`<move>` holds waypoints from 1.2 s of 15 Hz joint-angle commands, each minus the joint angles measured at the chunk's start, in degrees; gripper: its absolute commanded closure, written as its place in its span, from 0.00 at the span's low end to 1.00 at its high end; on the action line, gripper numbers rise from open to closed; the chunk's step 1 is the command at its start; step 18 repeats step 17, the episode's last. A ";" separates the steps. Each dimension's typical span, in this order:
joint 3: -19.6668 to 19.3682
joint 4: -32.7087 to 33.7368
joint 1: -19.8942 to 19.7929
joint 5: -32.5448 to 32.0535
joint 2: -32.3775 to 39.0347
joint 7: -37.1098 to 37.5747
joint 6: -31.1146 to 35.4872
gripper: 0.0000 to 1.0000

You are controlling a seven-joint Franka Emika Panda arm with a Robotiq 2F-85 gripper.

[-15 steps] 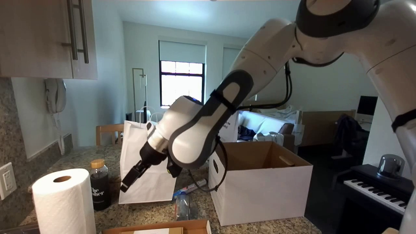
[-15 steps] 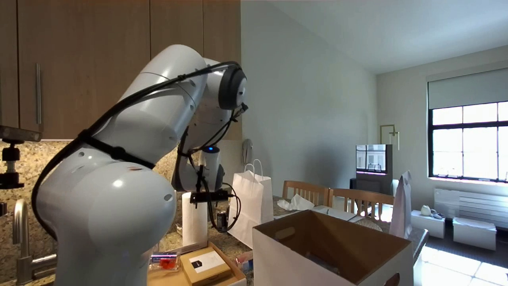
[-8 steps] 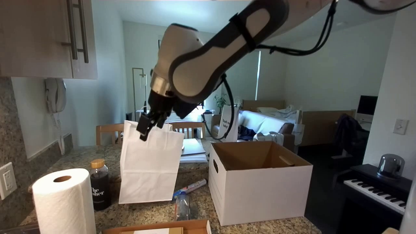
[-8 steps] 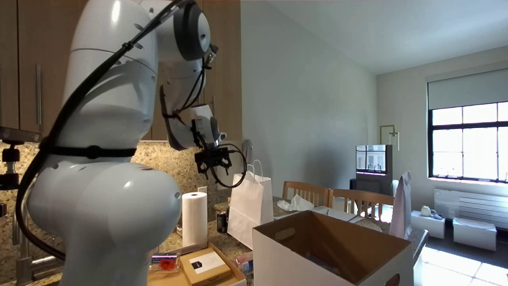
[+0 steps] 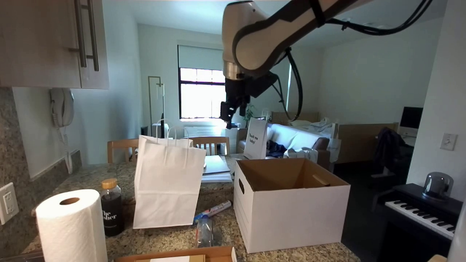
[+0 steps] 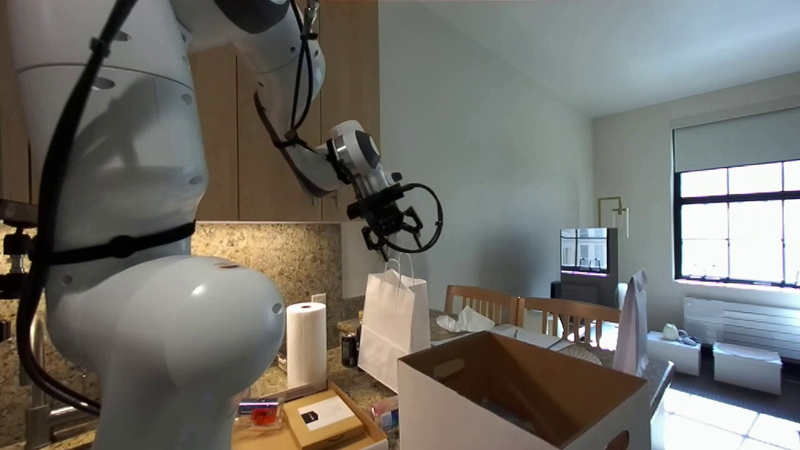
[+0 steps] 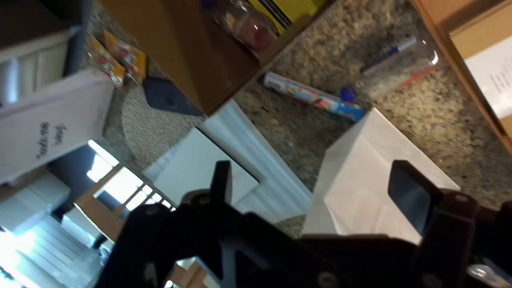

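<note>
My gripper (image 5: 235, 120) is open and empty, raised above the counter; it also shows in an exterior view (image 6: 402, 249) and the wrist view (image 7: 314, 188). Its two black fingers stand wide apart with nothing between them. The nearest thing is an upright white paper bag (image 5: 169, 182) with looped handles. In an exterior view the gripper appears just over the bag's handles (image 6: 400, 269); elsewhere it appears right of and above them. Contact is not visible. In the wrist view the bag (image 7: 372, 172) lies below and behind the right finger, partly hidden by the gripper.
An open white box (image 5: 296, 218) holds a bottle and a yellow item (image 7: 276, 14). A clear bottle (image 5: 204, 231) and a patterned tube (image 5: 214, 211) lie between bag and box. Paper towels (image 5: 72, 225), a dark bottle (image 5: 112, 207), a shallow carton (image 6: 369, 431) and a second bag (image 5: 256, 138) stand around.
The arm has risen from low beside the white bag and swung away from the paper towels, to above the counter near the bag's handles. The objects on the counter have not moved.
</note>
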 commanded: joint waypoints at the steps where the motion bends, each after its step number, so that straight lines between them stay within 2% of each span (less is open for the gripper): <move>1: -2.60 -4.16 -3.22 -2.97 -5.54 2.25 -7.76 0.00; 4: -7.15 -5.23 -5.78 1.45 -7.93 -1.99 -16.21 0.00; 6: -11.78 -5.67 -7.21 6.83 -8.03 -7.34 -18.60 0.00; 9: -17.63 -4.62 -10.05 11.70 -4.20 -12.76 -21.17 0.00; 10: -19.34 -4.73 -10.98 13.04 -3.10 -13.77 -19.27 0.00; 11: -16.98 -4.76 -10.23 10.14 -4.96 -10.99 -19.88 0.00; 13: -19.05 -4.74 -11.52 11.34 -3.33 -12.63 -19.68 0.00; 18: -18.82 -4.60 -11.26 11.57 -2.66 -12.65 -19.64 0.00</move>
